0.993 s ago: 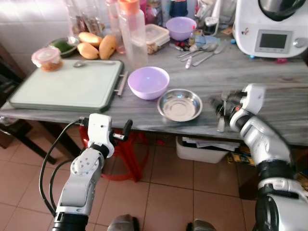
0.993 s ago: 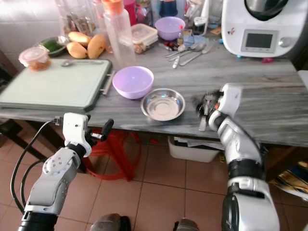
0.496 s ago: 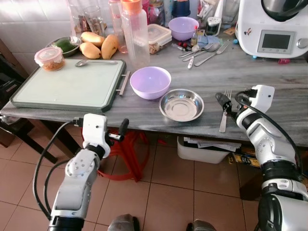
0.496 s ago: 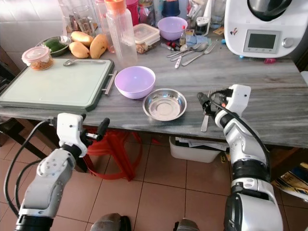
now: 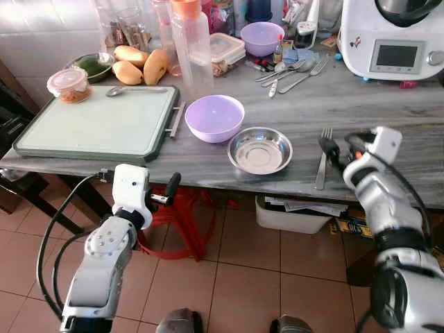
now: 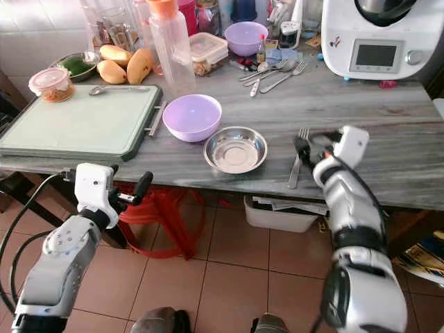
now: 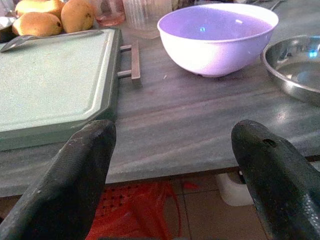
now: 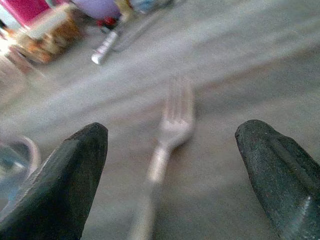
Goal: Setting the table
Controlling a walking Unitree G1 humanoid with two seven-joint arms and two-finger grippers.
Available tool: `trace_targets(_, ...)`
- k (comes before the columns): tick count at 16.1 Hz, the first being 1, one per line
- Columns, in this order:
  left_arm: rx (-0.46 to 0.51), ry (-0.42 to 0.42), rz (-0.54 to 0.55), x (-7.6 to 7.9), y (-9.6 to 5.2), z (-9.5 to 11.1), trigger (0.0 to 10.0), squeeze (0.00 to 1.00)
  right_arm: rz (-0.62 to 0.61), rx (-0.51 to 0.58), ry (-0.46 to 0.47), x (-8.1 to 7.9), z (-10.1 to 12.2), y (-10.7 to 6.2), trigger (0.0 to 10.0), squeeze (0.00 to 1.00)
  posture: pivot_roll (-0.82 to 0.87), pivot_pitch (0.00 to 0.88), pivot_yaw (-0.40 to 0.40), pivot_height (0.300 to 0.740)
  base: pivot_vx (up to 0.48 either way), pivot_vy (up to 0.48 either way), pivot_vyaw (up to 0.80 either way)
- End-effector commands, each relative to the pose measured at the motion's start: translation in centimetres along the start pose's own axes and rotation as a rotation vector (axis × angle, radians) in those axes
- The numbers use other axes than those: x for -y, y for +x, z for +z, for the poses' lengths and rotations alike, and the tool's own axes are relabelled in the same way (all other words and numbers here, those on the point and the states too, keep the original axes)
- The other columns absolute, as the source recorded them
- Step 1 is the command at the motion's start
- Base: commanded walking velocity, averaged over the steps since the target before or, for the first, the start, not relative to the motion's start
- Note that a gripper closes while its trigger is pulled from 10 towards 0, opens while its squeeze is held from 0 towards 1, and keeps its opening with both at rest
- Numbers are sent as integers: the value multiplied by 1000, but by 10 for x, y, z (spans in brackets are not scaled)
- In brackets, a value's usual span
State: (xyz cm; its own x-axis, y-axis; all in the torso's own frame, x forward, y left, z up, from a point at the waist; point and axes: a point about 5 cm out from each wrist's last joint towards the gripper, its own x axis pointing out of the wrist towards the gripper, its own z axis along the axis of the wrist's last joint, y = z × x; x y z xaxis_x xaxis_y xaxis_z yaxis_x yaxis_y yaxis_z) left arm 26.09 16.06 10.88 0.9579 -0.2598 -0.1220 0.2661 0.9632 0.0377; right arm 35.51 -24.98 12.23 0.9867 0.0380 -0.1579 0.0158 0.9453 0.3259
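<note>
A steel fork (image 5: 322, 161) lies flat on the grey marble table (image 5: 388, 111), tines pointing away, just right of a shallow steel bowl (image 5: 260, 150). A lilac bowl (image 5: 214, 118) stands left of that, beside a pale green board (image 5: 97, 122). My right gripper (image 5: 329, 147) hovers open at the fork's tine end; in the right wrist view the fork (image 8: 162, 137) lies between the spread fingers (image 8: 75, 170), untouched. My left gripper (image 5: 168, 189) hovers open just in front of the table's front edge, facing the lilac bowl (image 7: 217, 35) and the board (image 7: 50, 85).
At the back stand a white kitchen machine (image 5: 392, 35), loose cutlery (image 5: 291, 73), a second lilac bowl (image 5: 261, 38), a tall bottle (image 5: 191, 52), mangoes (image 5: 142, 66) and a lidded tub (image 5: 68, 83). A red stool (image 5: 184, 211) and a white box (image 5: 295, 214) sit under the table.
My right gripper let go of the fork, which now lies on the table, and drew back a little to the right. The left arm shifted slightly.
</note>
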Motion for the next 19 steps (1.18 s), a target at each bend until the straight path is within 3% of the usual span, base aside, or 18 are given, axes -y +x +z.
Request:
trace_targets(1,-4,13,16,-6,-5,2,10000,0,21,-12,23,-8,-3,4,10000,0,108,84,118,740,0,0,0)
trace_targets(5,-21,32,25,-13,-14,4,10000,0,97,-40,76,-26,-6,14,10000,0,145,98,123,740,0,0,0)
trace_targets(13,-32,37,19,-13,-13,7,10000,0,215,-95,101,-48,-14,20,10000,0,139,103,129,740,0,0,0)
trace_targets(16,-31,30,16,-10,-12,7,10000,0,226,-102,105,-52,-18,20,10000,0,133,102,124,740,0,0,0)
trace_targets(19,-28,25,20,-10,-11,7,10000,0,199,-88,113,-46,-19,16,10000,0,128,100,119,740,0,0,0)
